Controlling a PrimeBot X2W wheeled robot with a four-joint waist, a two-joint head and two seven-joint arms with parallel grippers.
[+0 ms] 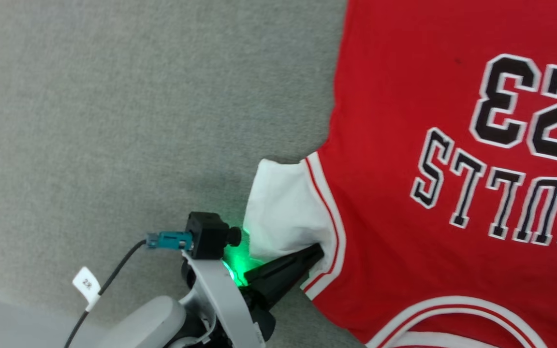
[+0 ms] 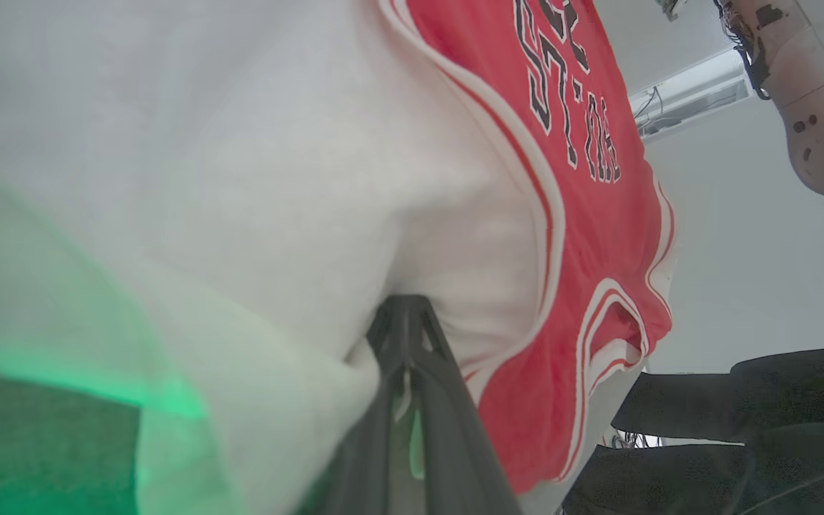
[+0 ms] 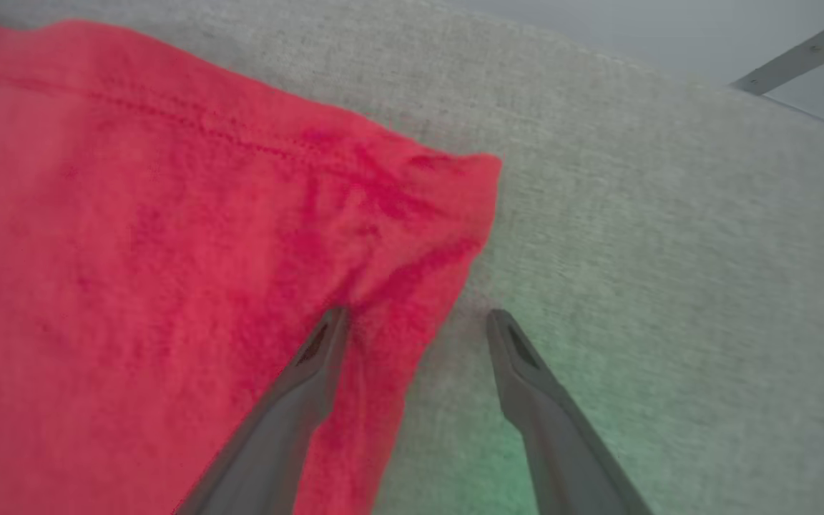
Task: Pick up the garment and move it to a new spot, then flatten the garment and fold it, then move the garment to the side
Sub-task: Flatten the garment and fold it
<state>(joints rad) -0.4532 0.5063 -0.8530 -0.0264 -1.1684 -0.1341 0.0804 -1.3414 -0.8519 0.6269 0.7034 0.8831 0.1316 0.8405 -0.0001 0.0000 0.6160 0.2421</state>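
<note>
Your left tool (image 1: 316,252): fingers pressed together, pinching the sleeve of the garment (image 1: 404,96), and pointing up and right in the head view.
Your left forearm (image 1: 150,319): pale, rising from the bottom edge, with a green glow at the wrist.
Your right tool (image 3: 418,318): fingers spread apart, one tip on the garment, the other off it.

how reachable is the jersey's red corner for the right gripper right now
Probably yes: the right gripper is open and straddles the red edge of the garment by that corner, one finger over cloth, the other over the grey surface, with nothing between.
</note>
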